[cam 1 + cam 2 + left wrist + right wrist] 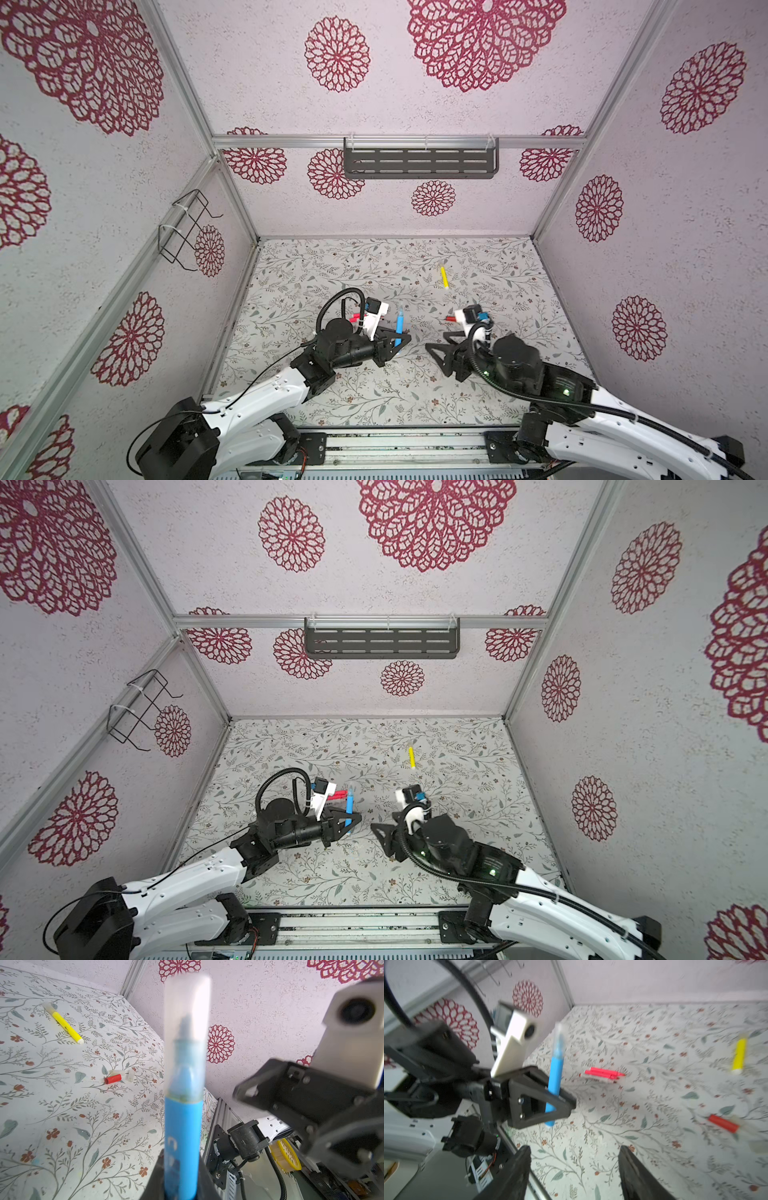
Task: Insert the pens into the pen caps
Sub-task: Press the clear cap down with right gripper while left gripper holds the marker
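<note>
Left wrist view: my left gripper [180,1186] is clamped on the blue pen [182,1130], held upright above the table. A clear cap [187,1032] covers its tip, so I judge this capping step done. Two red pens [602,1073] lie just behind it. My right gripper [574,1151] is spread wide and holds nothing. A red cap [112,1079] and loose clear caps [130,1075] lie close together near it. The yellow pen [66,1027] lies farther back and appears capped.

Next move: pass the blue pen to my right gripper.

Containers: wire rack [183,226] on the left wall, shelf [419,164] on the back wall. I see no pen in either.
</note>
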Available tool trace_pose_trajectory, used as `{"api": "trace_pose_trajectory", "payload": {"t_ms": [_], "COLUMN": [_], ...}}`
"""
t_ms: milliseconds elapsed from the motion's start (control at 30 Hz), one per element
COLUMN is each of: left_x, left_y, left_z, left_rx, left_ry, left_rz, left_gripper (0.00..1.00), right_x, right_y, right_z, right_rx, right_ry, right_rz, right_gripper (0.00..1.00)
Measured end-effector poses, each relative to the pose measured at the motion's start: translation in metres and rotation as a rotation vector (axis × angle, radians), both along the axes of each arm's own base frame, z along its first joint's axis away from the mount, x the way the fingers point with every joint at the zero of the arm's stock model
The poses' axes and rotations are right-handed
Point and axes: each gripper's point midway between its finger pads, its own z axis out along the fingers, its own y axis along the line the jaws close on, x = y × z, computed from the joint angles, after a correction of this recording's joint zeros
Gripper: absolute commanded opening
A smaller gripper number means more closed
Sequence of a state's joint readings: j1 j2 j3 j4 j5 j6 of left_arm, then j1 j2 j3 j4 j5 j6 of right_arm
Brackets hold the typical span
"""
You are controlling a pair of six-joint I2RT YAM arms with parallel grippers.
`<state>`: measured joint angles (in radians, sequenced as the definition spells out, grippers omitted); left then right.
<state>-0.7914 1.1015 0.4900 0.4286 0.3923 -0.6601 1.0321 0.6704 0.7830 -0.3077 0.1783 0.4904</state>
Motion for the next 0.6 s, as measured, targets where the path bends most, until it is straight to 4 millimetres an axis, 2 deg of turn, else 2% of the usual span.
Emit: {"api": "trace_pose_trajectory", "payload": {"t_ms": [100,167,300,367,467,600], "left_x": [-0.001,-0.001,-0.003,-0.004,-0.008,-0.007], "left_y": [-0.002,-0.003,-0.006,-0.008,-0.012,-0.011], "left_z": [0.002,0.002,0.001,0.001,0.0,-0.002], "left_rx": [0.004,0.011,0.024,0.03,0.038,0.052], "left_ry": [-0.016,-0.027,-0.047,-0.055,-0.066,-0.071], "left_rz": [0.022,0.04,0.056,0.062,0.062,0.081], "left_gripper": [0.0,0.0,0.0,0.0,0.0,0.0], "right_x": [0.01,0.014,0.022,0.027,0.032,0.035], "right_y": [-0.01,-0.002,0.027,0.043,0.057,0.068], "right_z": [0.027,0.03,0.006,-0.014,-0.037,-0.034], "right_rx": [0.037,0.025,-0.043,-0.091,-0.148,-0.14], "right_ry": [-0.036,-0.032,0.027,0.068,0.114,0.119], "right_rz": [-0.041,-0.028,0.033,0.062,0.09,0.119], "right_gripper": [0.67,0.65,0.62,0.59,0.56,0.53]}}
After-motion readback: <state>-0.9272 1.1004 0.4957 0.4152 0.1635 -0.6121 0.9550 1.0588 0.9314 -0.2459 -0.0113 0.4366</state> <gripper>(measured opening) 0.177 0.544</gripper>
